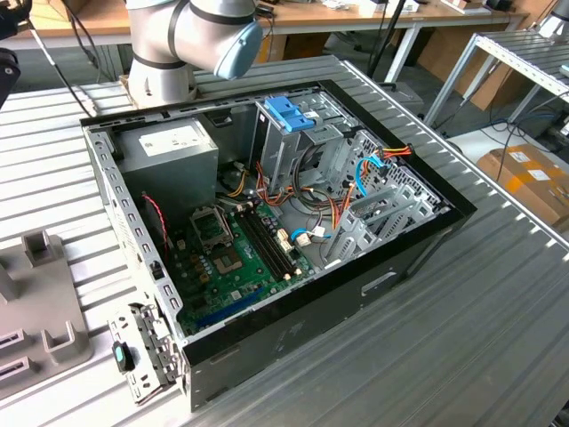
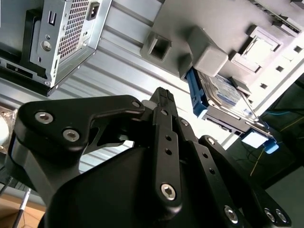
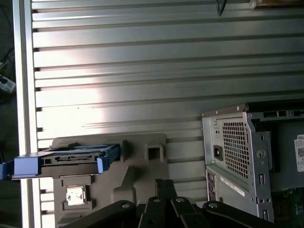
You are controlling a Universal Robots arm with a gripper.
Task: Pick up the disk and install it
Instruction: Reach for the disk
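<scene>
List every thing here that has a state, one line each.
disk: slotted in the grey holder, not gripped.
gripper: shut, empty, apart from the disk.
computer case: lying on its side, open.
drive cage: upright inside the case, blue bracket on top.

From my remote station I see a ribbed aluminium tabletop [image 1: 498, 294] under even indoor light, a wooden workbench [image 1: 356, 13] behind it, and at the exterior view's right a metal shelving rack [image 1: 524, 62] above a cardboard box [image 1: 529, 178] on the pale floor [image 1: 476, 142].
</scene>
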